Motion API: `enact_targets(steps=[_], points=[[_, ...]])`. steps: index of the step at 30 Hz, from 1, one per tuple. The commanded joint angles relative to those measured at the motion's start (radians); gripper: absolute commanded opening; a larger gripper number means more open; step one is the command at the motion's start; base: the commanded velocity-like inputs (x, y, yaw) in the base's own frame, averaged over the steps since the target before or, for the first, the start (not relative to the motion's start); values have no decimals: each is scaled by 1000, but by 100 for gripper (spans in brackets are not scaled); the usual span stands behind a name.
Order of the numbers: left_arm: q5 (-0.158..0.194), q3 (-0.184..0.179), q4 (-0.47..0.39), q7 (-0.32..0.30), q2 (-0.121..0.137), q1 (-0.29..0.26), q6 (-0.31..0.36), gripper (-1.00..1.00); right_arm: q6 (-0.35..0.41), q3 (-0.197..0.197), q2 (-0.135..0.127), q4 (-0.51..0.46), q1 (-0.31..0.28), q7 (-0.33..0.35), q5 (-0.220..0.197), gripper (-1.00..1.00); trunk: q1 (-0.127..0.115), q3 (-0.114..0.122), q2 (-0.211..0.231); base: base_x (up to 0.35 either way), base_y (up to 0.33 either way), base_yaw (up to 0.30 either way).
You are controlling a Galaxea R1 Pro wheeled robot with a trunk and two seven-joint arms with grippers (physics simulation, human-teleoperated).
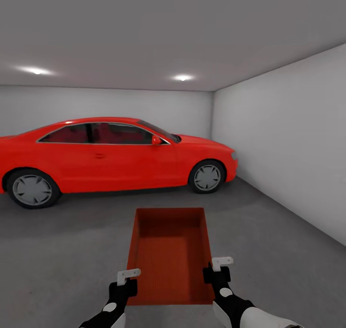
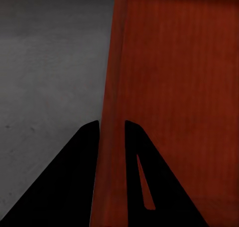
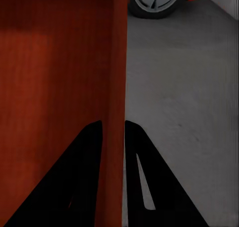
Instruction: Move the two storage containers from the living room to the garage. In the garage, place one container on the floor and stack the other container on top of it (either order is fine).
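One red-orange open-topped storage container [image 1: 168, 261] sits level between my two arms, over the garage's dark grey concrete floor [image 1: 62, 251]. My left gripper [image 1: 127, 282] is shut on its left side wall [image 2: 112, 87], one finger inside and one outside. On the opposite side wall [image 3: 114, 62], my right gripper [image 1: 217, 270] is clamped the same way. The bin is empty inside [image 3: 50, 87]. I cannot tell whether its base touches the floor. The other container and the living room are out of view.
A glossy red car [image 1: 110, 155] stands side-on across the garage ahead, with its front wheel [image 3: 154, 0] nearest the bin. A white wall [image 1: 298, 150] runs along the right. Bare concrete [image 1: 269, 251] spreads between me and the car.
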Motion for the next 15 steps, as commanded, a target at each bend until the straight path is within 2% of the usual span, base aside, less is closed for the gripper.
enact_targets(steps=[1, 15], points=[[-10, 6, -3, 12, 0, -1, -33, -100, 2, -48, 1, 3, -1, 29, -9, -100, 1, -1, -1, 321, 0, -279], [-10, 6, -3, 12, 0, -1, -33, -100, 2, -48, 1, 3, -2, 29, -9, -100, 1, -1, -1, 321, 0, -279]])
